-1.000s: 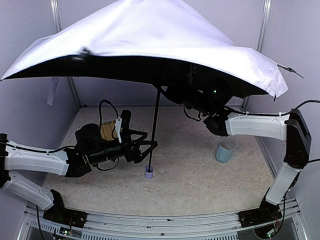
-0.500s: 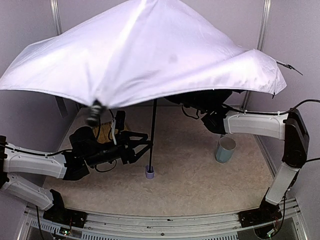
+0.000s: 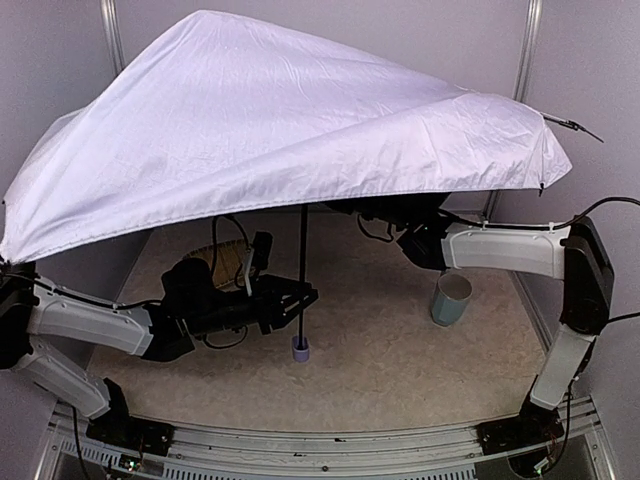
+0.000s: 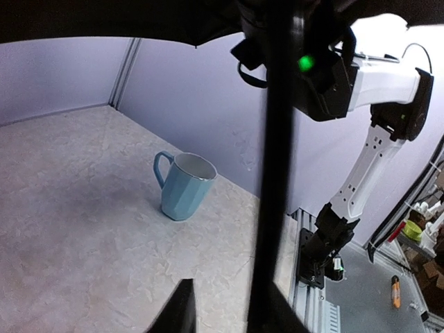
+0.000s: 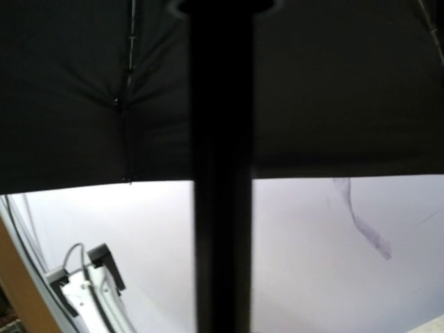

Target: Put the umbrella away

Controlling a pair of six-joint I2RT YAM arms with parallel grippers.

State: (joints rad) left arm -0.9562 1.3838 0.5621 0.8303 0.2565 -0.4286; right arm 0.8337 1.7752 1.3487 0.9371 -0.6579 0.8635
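The umbrella's pale lilac canopy (image 3: 280, 120) spreads over most of the table and dips low at the left. Its thin black shaft (image 3: 302, 270) stands upright with the small lilac handle (image 3: 300, 348) in the air above the tabletop. My left gripper (image 3: 300, 296) reaches in from the left around the lower shaft. In the left wrist view the shaft (image 4: 274, 173) covers one finger, while the other finger (image 4: 177, 312) stands clear of it. My right gripper is hidden under the canopy near the top of the shaft. That shaft (image 5: 220, 208) fills the middle of the right wrist view, below the black underside (image 5: 333, 83).
A light blue cup (image 3: 451, 298) stands upright at the right, below the right forearm (image 3: 500, 250). It also appears past the shaft as the cup (image 4: 184, 186). A woven straw tray (image 3: 225, 258) lies behind the left arm. Walls close in the back and sides.
The canopy has tipped down toward the left and front, so its pale top now faces the camera. My left jaws have narrowed around the shaft. The right arm has barely moved.
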